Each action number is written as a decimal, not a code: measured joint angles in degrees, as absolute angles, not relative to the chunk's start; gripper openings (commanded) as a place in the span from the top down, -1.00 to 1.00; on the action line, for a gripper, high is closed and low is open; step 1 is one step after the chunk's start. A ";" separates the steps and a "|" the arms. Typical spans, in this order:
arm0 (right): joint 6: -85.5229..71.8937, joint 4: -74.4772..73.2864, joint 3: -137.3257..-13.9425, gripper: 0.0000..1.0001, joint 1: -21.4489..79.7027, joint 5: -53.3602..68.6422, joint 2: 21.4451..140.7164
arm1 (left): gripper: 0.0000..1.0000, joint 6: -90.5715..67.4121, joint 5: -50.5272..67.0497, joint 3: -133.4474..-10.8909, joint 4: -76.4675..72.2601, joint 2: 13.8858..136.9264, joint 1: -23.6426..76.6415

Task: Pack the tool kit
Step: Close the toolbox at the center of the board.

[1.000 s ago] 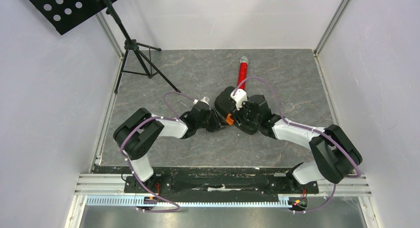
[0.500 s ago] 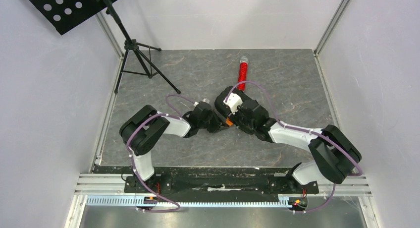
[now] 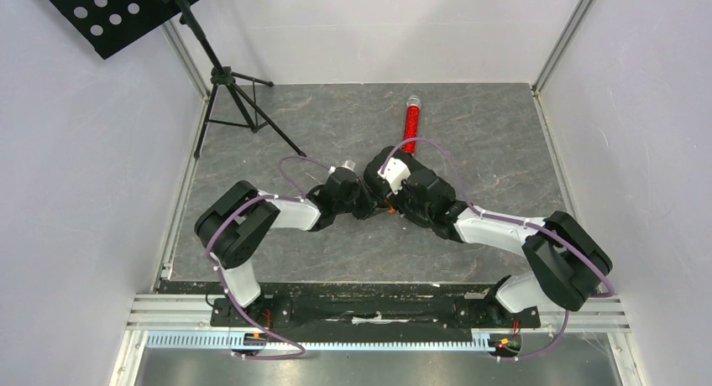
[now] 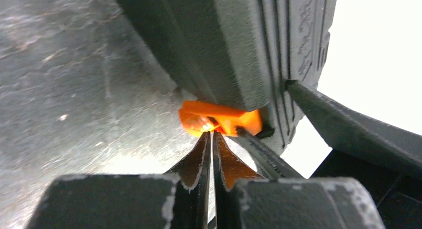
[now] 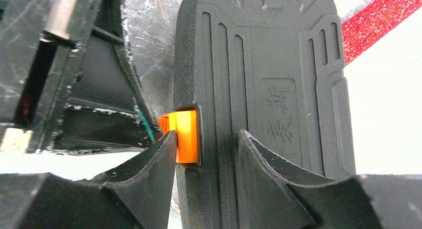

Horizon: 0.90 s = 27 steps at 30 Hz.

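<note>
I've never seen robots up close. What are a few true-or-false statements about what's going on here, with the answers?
1. A red tube lies on the table beyond the black case. True.
2. The left jaws gape wide. False: they are shut, with their tips at the orange latch.
3. The right jaws stand apart over the case's ribbed face. True.
4. The tripod stand is at the near right. False: it stands in the far left corner.

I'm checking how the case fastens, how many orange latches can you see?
1. The orange latch sits on the edge of the black case, facing the left gripper, whose shut tips reach it; the right gripper sits over that edge. Others may be hidden.
</note>
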<state>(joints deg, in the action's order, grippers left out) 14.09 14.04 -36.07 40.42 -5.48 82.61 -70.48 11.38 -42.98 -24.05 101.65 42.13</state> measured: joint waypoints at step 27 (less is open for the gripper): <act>7.03 13.52 -37.47 0.05 36.51 -0.84 82.96 | 0.93 -70.89 15.07 -45.91 -36.62 113.95 42.09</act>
<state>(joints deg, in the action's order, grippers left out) 7.03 13.52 -37.47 36.51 -0.84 82.96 -70.89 15.07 -45.91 -36.62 113.95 42.09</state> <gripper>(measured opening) 0.451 0.028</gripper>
